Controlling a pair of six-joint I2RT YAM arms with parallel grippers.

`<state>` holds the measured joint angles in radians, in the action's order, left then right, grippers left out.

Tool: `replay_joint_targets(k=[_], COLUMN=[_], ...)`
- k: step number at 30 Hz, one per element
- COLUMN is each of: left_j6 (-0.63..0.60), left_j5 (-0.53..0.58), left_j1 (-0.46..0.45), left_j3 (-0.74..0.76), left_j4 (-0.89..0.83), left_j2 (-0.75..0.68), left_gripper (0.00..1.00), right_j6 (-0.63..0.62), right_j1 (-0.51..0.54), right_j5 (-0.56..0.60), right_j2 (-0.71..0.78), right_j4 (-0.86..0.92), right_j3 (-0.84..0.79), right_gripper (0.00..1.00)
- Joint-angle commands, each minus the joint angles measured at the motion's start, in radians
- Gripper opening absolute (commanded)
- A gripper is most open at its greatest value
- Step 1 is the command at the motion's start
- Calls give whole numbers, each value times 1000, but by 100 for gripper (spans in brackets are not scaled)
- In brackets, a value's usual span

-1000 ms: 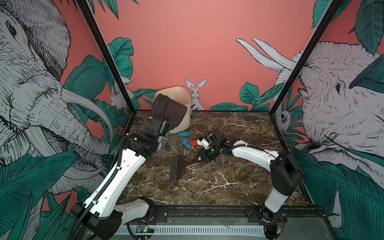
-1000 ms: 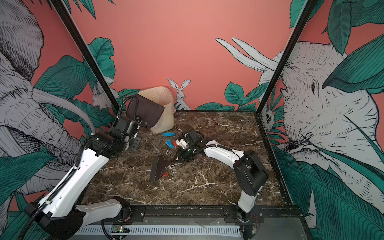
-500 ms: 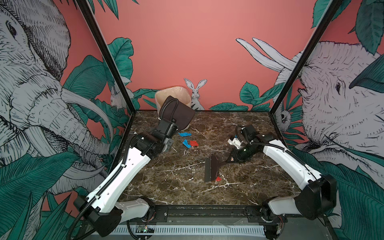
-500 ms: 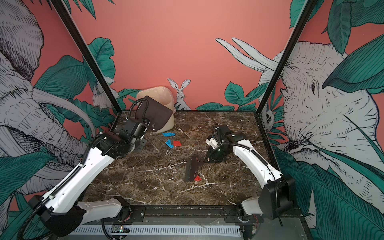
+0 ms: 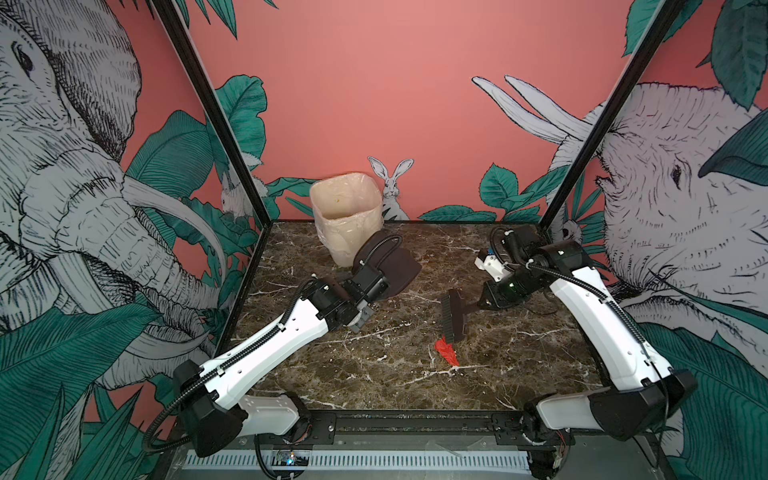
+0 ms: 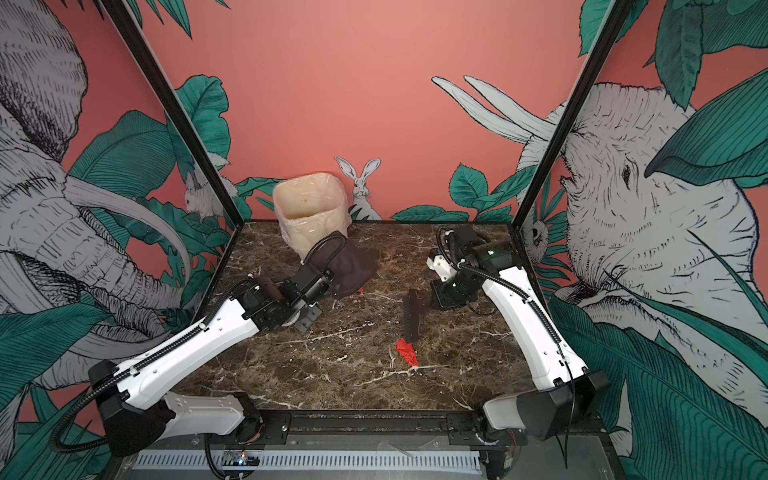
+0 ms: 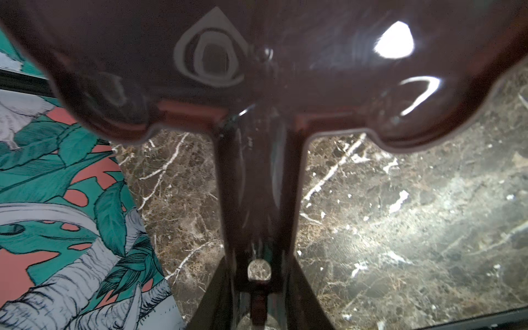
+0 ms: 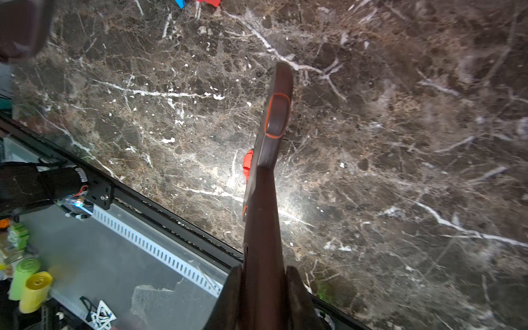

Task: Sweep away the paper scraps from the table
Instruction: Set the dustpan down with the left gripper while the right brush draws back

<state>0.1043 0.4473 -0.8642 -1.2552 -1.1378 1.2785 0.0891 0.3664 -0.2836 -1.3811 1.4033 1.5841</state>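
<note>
Worktop (image 5: 374, 374): dark brown marble pattern with white veins, walled by a jungle mural.
Left jaws: clenched on the dustpan (image 5: 395, 268) handle; the pan sits just in front of the cream bin (image 5: 345, 216).
Right jaws: clamped tight on the hand brush (image 5: 453, 316) handle.
Red paper scrap (image 5: 446, 352): on the worktop, just at the brush head's near end.
Other paper scraps: 2 blue scraps (image 8: 180, 3) and 1 red scrap (image 8: 208, 2), well apart from the brush.

Brush (image 5: 454, 314) dragged red scrap (image 5: 446, 352) rt; dustpan (image 5: 400, 266) lowered.
</note>
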Motion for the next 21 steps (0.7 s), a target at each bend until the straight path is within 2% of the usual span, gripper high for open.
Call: replay_joint_targets(k=[1, 6, 14, 21], left_j6=[87, 147, 258, 311], left_j5=[-63, -120, -263, -342], left_j1=[-40, -168, -338, -443], left_j3=[53, 63, 59, 110], left_j4=[-71, -145, -221, -197], left_j2=[-23, 46, 144, 164], left_gripper=[0, 0, 0, 0], right_j6=[-60, -72, -65, -65], right_j1=[-2, 12, 101, 129], right_j5=[122, 184, 307, 290], right_j2=[1, 1, -13, -13], right_j4=[118, 141, 192, 167], right_j3=[46, 40, 66, 28], right_gripper=[0, 0, 0, 0])
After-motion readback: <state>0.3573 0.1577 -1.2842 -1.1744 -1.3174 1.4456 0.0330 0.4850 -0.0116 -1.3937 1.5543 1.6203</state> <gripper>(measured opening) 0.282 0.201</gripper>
